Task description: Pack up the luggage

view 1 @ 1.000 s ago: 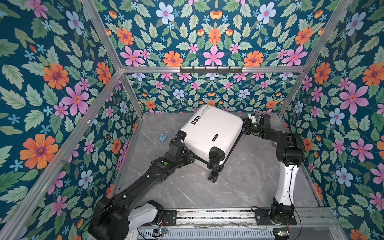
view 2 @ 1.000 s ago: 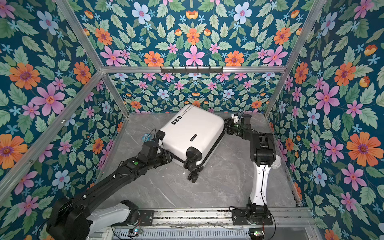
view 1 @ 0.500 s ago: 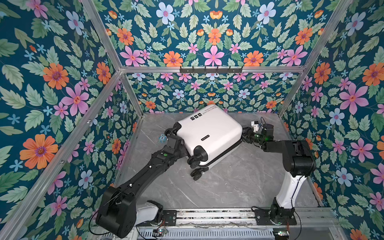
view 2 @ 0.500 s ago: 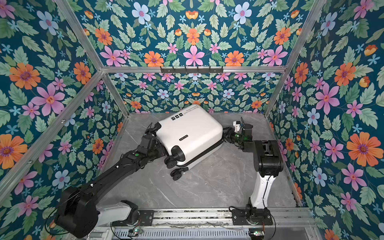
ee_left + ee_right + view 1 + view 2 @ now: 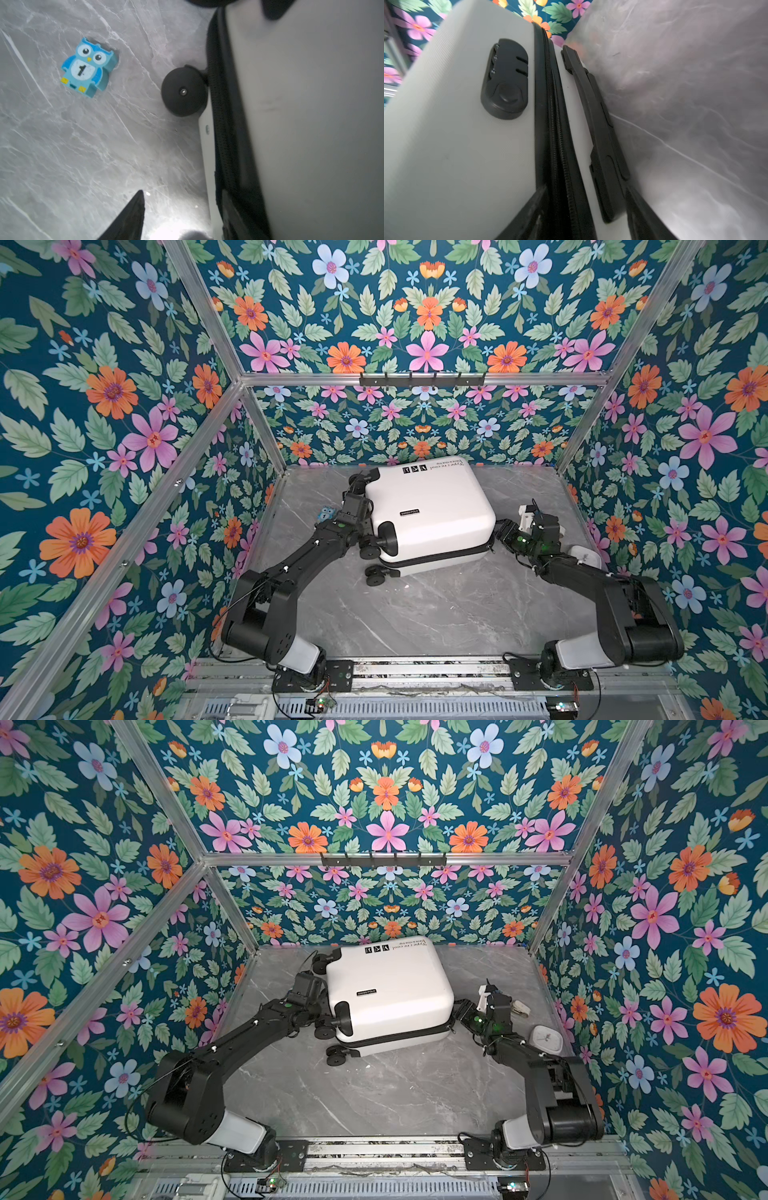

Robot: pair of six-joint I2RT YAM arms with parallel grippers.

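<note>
A: Where does the luggage (image 5: 432,510) sit?

B: Flat on the grey table (image 5: 415,614), toward the back wall, white shell up and zipped shut. In both top views its wheels (image 5: 376,574) point to the left arm's side.

A: And the right gripper (image 5: 586,193)?

B: At the opposite end. Its fingers (image 5: 529,214) stand apart, one over the white shell near the lock (image 5: 505,81), one just beyond the black handle (image 5: 598,128), with the zipper band (image 5: 556,124) between them. Whether they press in, I cannot tell.

A: The left gripper (image 5: 365,526)?

B: Tucked in at the wheel end. The wrist view shows both fingers, one over bare table and apart from the shell. The other finger is at the luggage's zipper edge — so open, not gripping.

A: Anything else around?

B: A small blue owl (image 5: 87,67) with a "1" on its belly lies on the table near the left arm, apart from the luggage. A small white rounded box (image 5: 546,1038) lies by the right arm — close to the flowered wall (image 5: 665,928).
</note>
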